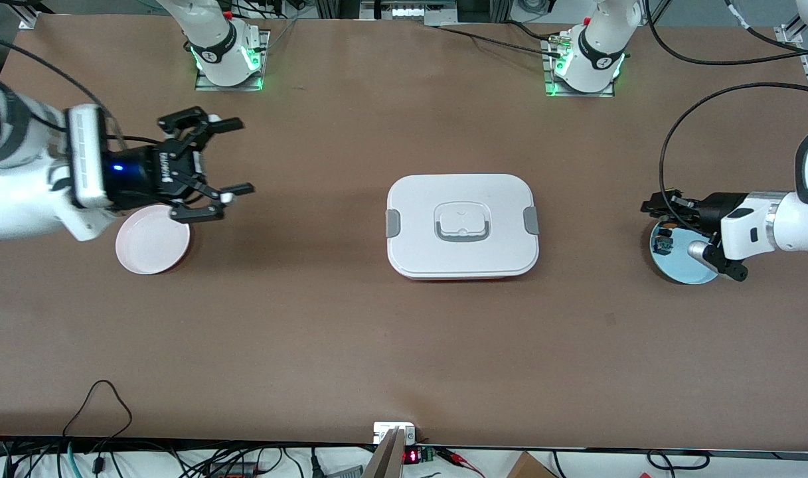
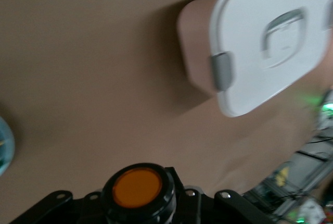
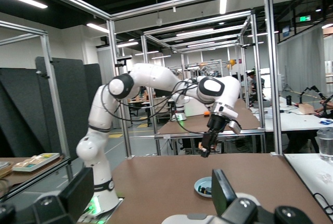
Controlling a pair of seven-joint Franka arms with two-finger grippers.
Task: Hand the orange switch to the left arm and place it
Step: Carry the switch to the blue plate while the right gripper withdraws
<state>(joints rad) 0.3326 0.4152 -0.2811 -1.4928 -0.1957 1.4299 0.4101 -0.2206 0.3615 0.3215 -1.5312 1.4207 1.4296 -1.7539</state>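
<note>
Up front, my left gripper [image 1: 650, 206] over the blue plate [image 1: 682, 265] looks empty — wrist view shows fingers clamped on orange switch [image 2: 137, 187]; right gripper [image 1: 221, 159] spread wide, empty.

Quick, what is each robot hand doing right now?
Left tool: shut on the tiny black orange-capped switch, over the round blue plate.
Right tool: open, holding nothing, over bare table.
</note>
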